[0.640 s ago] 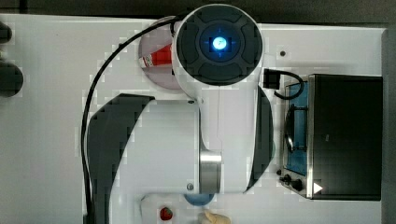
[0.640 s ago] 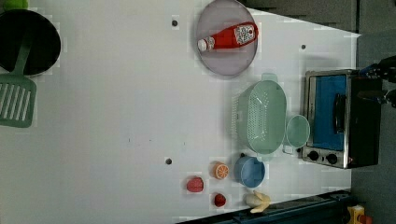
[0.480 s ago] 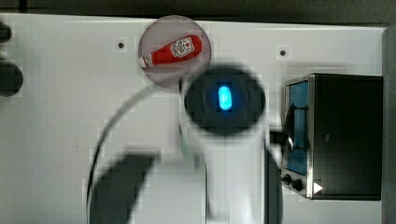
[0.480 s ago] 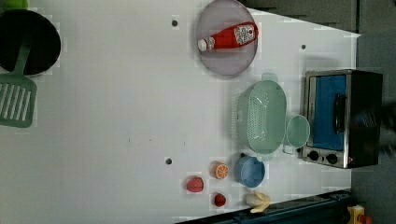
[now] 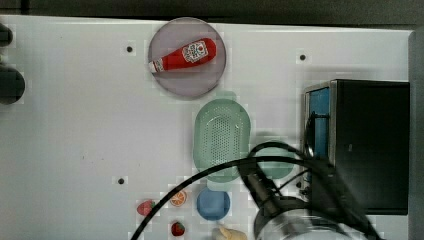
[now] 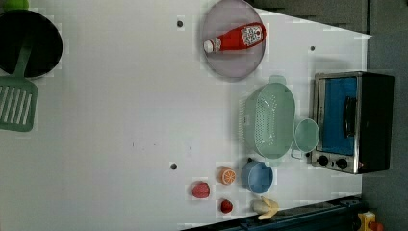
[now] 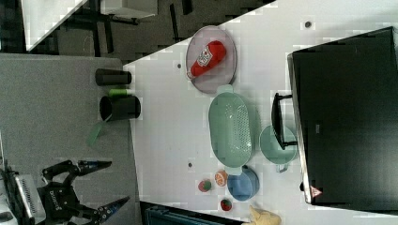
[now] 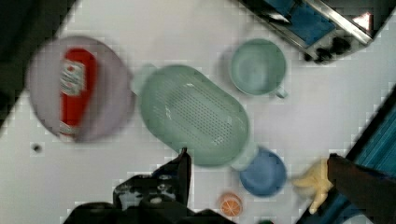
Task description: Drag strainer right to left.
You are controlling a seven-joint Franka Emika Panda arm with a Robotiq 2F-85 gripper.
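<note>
The strainer (image 5: 222, 137) is a pale mint-green oval colander with a dotted centre. It lies on the white table between the ketchup plate and the blue bowl, also seen in the left view (image 6: 269, 120), the right view (image 7: 230, 129) and the wrist view (image 8: 194, 114). My arm (image 5: 290, 215) is a blurred shape at the top view's lower right, beside the strainer. In the wrist view my gripper (image 8: 258, 156) hangs above the table, open wide and holding nothing; one dark finger (image 8: 183, 169) sits just off the strainer's rim.
A round green cup (image 5: 275, 162) stands close to the strainer's side by the toaster oven (image 5: 370, 145). A blue bowl (image 5: 213, 204), an orange slice (image 5: 178, 198), strawberries and a banana (image 5: 227, 233) lie near the table edge. A ketchup bottle (image 5: 184, 55) rests on a plate (image 5: 170, 85). Black pot (image 6: 29, 43) and spatula (image 6: 17, 103) stand far off.
In the top view my arm has swung from the middle of the table to the lower right, uncovering the strainer. The strainer and the other objects have not moved.
</note>
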